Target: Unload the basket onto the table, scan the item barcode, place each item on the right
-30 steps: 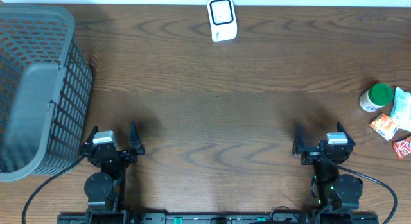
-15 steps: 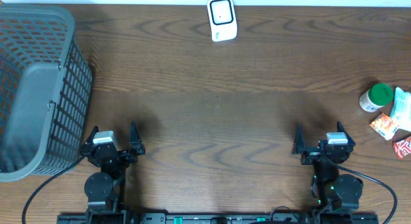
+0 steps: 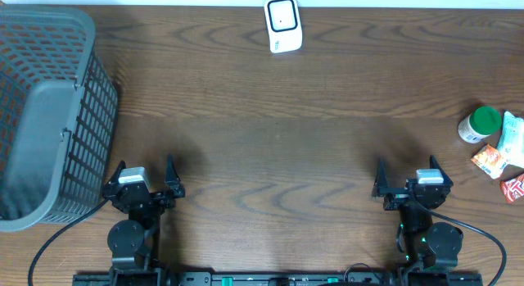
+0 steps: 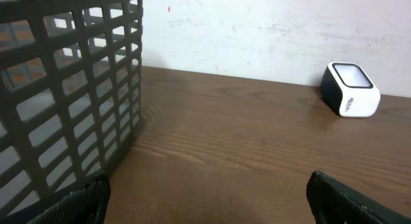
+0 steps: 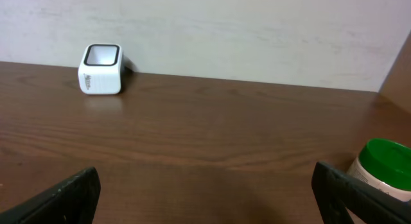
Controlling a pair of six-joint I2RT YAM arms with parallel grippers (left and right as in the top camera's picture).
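The left gripper (image 3: pixel 146 168) and right gripper (image 3: pixel 406 168) both stand spread wide, pinching nothing. A grey basket (image 3: pixel 78 114) stands just left of the left one. The green-lidded jar (image 3: pixel 478 124) and packets (image 3: pixel 501 153) lie ahead-right of the right one, and the white scanner (image 3: pixel 283 24) sits far ahead between both.
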